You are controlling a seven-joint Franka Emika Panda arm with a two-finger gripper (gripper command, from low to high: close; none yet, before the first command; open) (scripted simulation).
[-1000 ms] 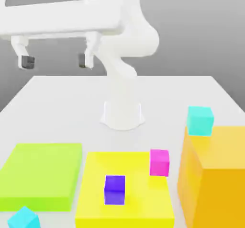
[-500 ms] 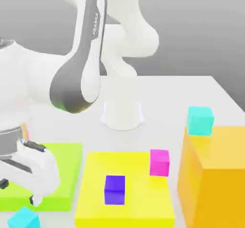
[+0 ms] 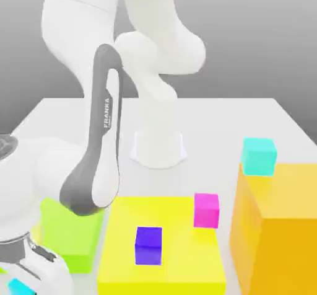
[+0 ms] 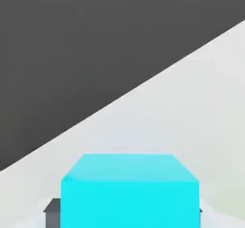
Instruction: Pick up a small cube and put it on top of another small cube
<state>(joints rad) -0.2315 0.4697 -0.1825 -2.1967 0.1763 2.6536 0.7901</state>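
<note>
Looking at the exterior view, your arm (image 3: 93, 163) is bent down toward 7 o'clock, with the hand low at the table's (image 3: 62, 120) near corner. Just under that hand a sliver of the sky-blue cube (image 3: 17, 286) peeks out. From the hand view, the gripper (image 4: 128, 211) is pinching that cube: a dark finger pad (image 4: 51, 211) presses against one side face, and the edge of the other pad touches the opposite face. The cube sits near the table's edge, with dark floor beyond it.

Moving across the exterior view, you see a green slab (image 3: 71, 232) at 8 o'clock, then a yellow slab (image 3: 186, 256) carrying a purple cube (image 3: 148, 245) and a magenta cube (image 3: 206, 210). At 4 o'clock stands an orange block (image 3: 282, 225) with a turquoise cube (image 3: 259, 156) on top of it.
</note>
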